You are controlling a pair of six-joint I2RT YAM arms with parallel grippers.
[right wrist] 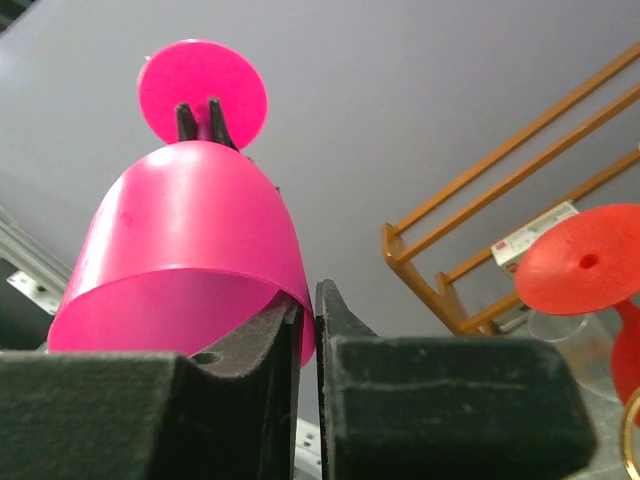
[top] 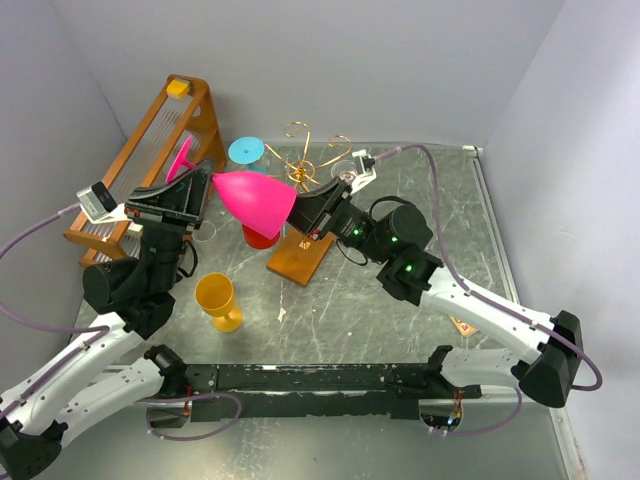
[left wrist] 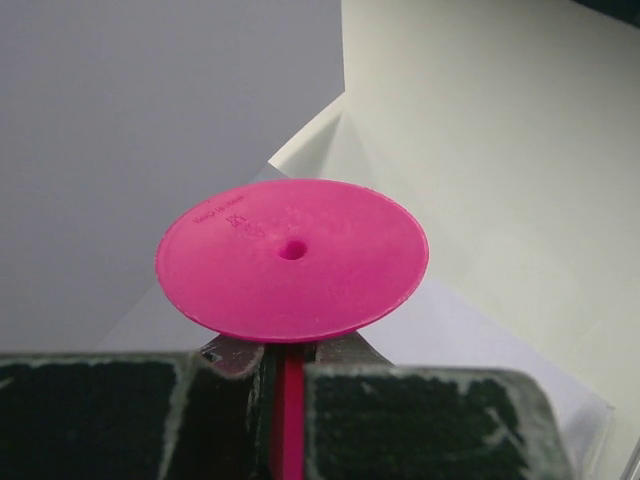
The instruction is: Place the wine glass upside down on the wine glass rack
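The wine glass (top: pixel 255 198) is smooth pink plastic, the wine glass rack (top: pixel 297 258) gold wire on wood.

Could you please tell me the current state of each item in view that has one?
pink wine glass: in the air, tipped on its side, held at both ends
left gripper: shut on its stem
right gripper: shut on its bowl rim
wine glass rack: upright on its base
yellow glass: standing upright
red glass: upside down, foot up

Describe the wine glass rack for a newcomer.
Find the tall orange-brown wooden frame at far left. Right of it, past the pink glass, stands the wine glass rack: thin gold wire curls on a flat brown base, not slats.
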